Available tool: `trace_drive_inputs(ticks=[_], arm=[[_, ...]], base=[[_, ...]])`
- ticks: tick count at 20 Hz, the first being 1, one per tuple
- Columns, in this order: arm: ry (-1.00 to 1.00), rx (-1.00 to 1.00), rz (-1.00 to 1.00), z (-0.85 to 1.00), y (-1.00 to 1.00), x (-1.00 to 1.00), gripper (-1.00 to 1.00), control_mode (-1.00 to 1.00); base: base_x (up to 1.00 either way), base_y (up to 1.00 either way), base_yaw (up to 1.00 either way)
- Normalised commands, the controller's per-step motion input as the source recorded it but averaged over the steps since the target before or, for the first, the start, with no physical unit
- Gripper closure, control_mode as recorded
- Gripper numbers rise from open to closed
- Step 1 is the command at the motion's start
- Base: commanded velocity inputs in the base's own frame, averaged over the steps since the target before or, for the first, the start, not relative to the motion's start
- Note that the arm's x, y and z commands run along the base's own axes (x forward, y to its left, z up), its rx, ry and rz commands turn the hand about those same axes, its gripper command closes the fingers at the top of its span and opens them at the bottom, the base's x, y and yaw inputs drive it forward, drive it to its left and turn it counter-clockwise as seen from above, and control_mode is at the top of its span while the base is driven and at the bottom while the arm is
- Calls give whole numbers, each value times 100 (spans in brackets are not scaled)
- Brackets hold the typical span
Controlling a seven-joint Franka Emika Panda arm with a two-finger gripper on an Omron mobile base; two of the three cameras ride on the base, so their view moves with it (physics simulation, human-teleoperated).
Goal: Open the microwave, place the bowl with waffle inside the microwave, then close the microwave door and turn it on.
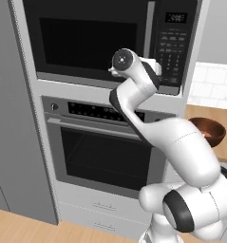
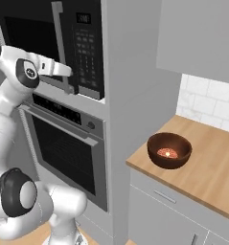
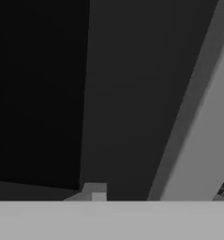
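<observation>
Right base view: gripper at door handle.

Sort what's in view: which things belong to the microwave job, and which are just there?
Job: microwave, its door handle, bowl with waffle, end effector at the handle.
Just there: oven, counter, drawers, tiled wall.

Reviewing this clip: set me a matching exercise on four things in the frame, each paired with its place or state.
Things:
1. microwave door
2. bowl
3. waffle
4. gripper

Places or states:
A. on the wooden counter, right of the oven column
B. shut
C. up at the door's vertical handle
D. lying inside the bowl

Pairs: 1-B, 2-A, 3-D, 4-C
</observation>
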Motion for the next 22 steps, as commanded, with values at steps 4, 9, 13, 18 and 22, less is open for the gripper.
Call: trace_drive_inputs(ticks=[4,9,13,18,22], arm=[[-43,13,18,-75,100,0,100,-100],[-19,5,20,-52,100,-19,100,-100],[-4,-6,18,-43,100,-69,100,-100],[-15,-9,19,-72,100,-81,100,-100],[-20,-6,15,-73,89,-84,-100,-100]], base=[[0,0,0],[0,0,0],[0,0,0],[0,0,0],[0,0,0]])
